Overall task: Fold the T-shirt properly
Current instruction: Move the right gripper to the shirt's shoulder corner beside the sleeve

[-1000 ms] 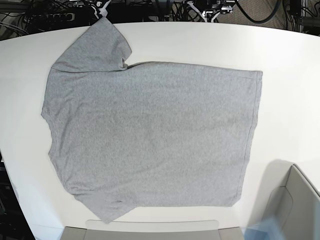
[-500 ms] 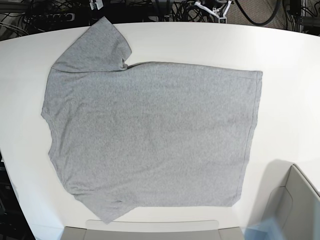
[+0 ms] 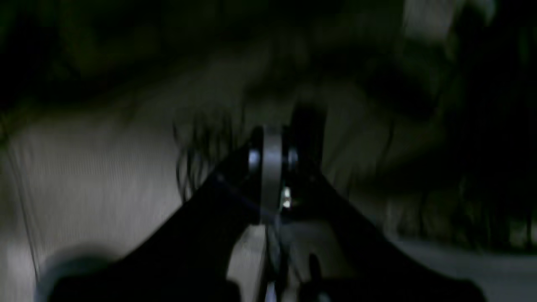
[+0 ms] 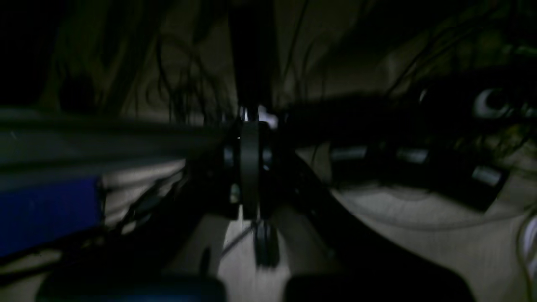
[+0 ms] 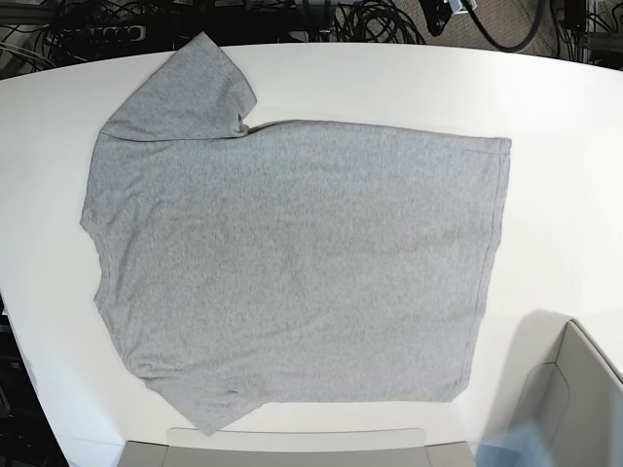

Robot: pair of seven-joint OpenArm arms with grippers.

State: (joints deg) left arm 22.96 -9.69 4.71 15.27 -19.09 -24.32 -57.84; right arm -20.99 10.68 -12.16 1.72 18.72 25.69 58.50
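Note:
The T-shirt (image 5: 292, 263) lies spread flat on the white table (image 5: 565, 175), plain grey side up, collar end to the left and hem to the right. One sleeve (image 5: 185, 92) sticks out at the far left; the near sleeve is folded in at the front left. Both arms are back beyond the table's far edge, and only a white scrap of the left arm (image 5: 445, 9) shows in the base view. In the dark, blurred wrist views my left gripper (image 3: 272, 134) and right gripper (image 4: 249, 128) are shut with nothing between the fingers, over cables.
A tangle of black cables (image 5: 370, 19) runs behind the far edge. A grey bin (image 5: 574, 389) stands at the front right and a grey flat panel (image 5: 292, 443) at the front edge. The right wrist view shows a blue object (image 4: 46, 214) and a power strip (image 4: 411, 163).
Both grippers, whose tips showed at the far edge, have drawn back out of the base view; only a scrap of the left arm remains. The T-shirt has not moved.

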